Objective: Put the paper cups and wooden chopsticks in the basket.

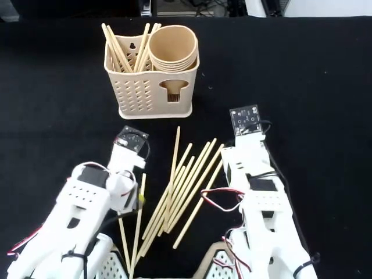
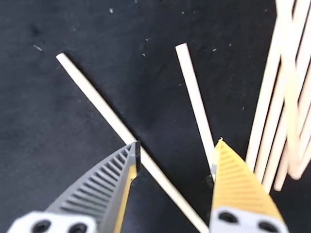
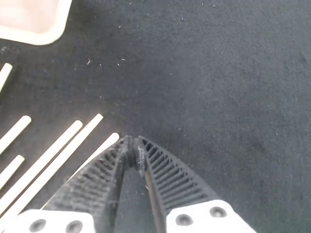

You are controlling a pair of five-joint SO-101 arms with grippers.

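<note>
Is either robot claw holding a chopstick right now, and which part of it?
No, nothing is held. The left gripper is open over two loose chopsticks, and the right gripper is shut with nothing in it.

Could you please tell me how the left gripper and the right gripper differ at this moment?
The left gripper is open, its fingers spread wide; the right gripper is shut, tips together. The left gripper has one grey and one yellow finger; the right gripper's are both dark. The left gripper sits over two loose chopsticks; the right gripper is over bare black cloth beside chopstick ends. Both have ribbed fingers and hold nothing.
</note>
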